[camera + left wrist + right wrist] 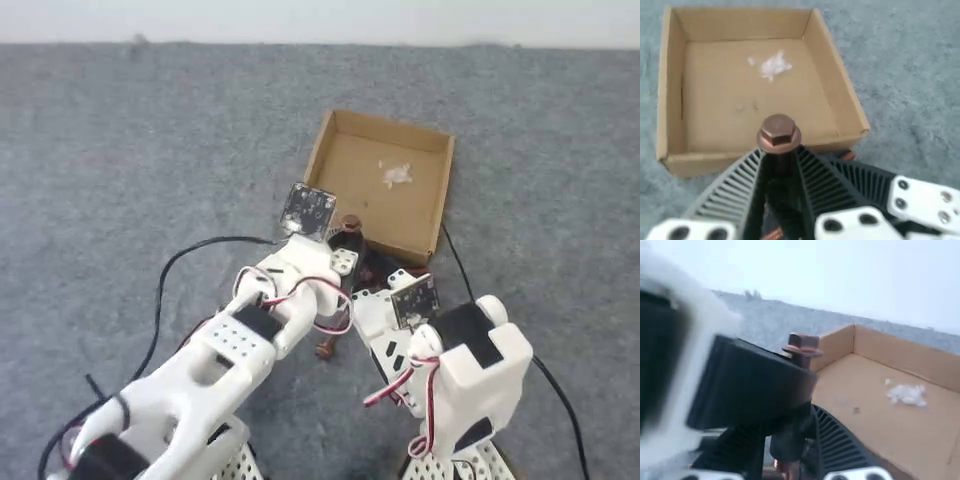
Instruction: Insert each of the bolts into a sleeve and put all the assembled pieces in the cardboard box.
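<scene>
The left arm stretches out low over the grey carpet point(140, 150) toward the cardboard box point(322, 152), wrist levelled so its camera looks into the box. The left claw point(779, 156) stops just short of the box's near wall. It is closed to a narrow gap around a copper bolt point(779, 133), both ribbed fingers point(815, 172) pressed against the shank. The bolt stands upright, its hex head above the fingertips and just outside the box wall. From above, the bolt head point(350, 222) sits by the box's near wall, close to its corner.

The right arm is folded more steeply, elbow raised, and comes to the same spot beside the box from the other side. The right claw point(790, 436) sits under the left claw's black block, below the bolt head point(802, 344). A dark piece surrounds the lower shank there, with copper showing beneath it. The right claw grips the bolt's lower shank.

A small brown part point(326, 349) lies on the carpet, farther from the box, between the two arms. A white scrap point(397, 175) lies on the box floor.
</scene>
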You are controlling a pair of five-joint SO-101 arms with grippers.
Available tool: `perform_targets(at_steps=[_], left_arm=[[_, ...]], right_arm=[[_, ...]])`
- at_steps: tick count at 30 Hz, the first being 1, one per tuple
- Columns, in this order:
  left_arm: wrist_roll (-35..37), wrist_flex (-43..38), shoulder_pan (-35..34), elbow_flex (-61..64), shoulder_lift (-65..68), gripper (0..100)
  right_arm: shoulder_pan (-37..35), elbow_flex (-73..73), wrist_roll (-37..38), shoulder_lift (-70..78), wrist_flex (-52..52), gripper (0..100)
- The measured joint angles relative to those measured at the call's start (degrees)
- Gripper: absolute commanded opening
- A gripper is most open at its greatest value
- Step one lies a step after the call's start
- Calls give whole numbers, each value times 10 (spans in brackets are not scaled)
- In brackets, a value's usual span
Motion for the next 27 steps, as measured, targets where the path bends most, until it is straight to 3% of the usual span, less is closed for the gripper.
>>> perform_targets(at_steps=[19,27], left_arm=[[0,0,0,-24,28,20],[0,2,-7,-24,25,280]], right_arm=[[10,0,0,0,0,6],[16,0,0,-1,-1,6]])
